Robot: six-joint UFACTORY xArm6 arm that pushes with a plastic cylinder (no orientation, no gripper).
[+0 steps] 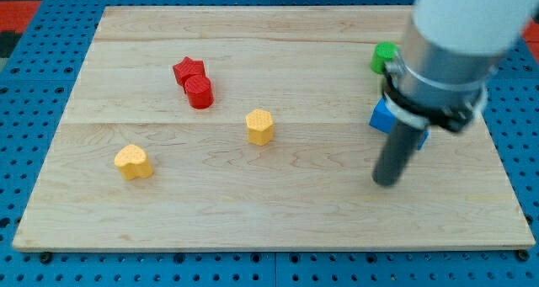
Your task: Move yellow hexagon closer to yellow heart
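The yellow hexagon sits near the middle of the wooden board. The yellow heart lies at the view's lower left, well apart from the hexagon. My tip rests on the board at the view's right, far to the right of the hexagon and slightly lower. It touches no block.
A red star and a red round block touch each other up and left of the hexagon. A green block and a blue block sit at the right, partly hidden behind my arm.
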